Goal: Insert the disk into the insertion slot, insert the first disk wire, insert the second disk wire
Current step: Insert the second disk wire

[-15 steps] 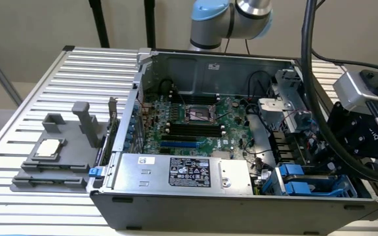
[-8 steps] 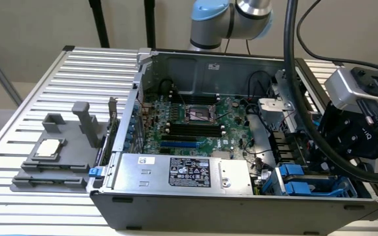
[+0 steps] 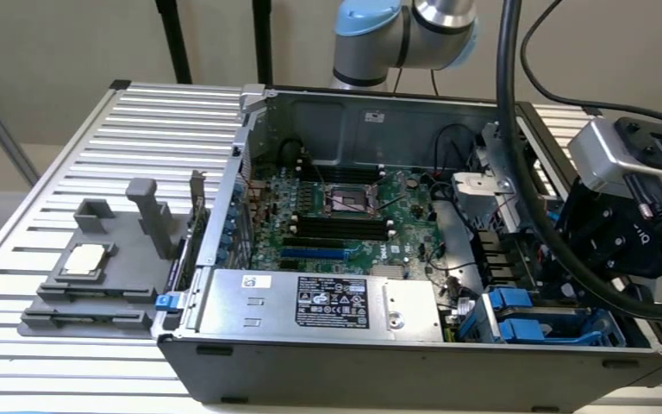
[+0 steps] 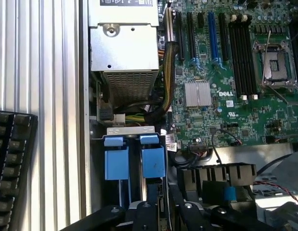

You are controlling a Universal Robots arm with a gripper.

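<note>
The insertion slot (image 3: 534, 316) is the metal bay with bright blue rails and tabs at the front corner of the open computer case, on the exterior view's right. In the wrist view the insertion slot (image 4: 134, 161) shows two blue tabs side by side under a pale metal lip. My gripper (image 3: 590, 280) hangs black just above and beside this bay, under the silver wrist camera. The gripper (image 4: 165, 214) is above and to one side of the blue tabs. The silver body and white label of the disk are hidden. I cannot tell whether a drive sits in the bay.
A grey power-supply box (image 3: 320, 302) with a black-and-white label lies along the case's front. The green motherboard (image 3: 343, 216) fills the middle. Thick black cables (image 3: 561, 250) hang off the arm. A grey fixture (image 3: 96, 276) stands on the slatted table. A black keyboard (image 4: 11, 168) lies outside the case.
</note>
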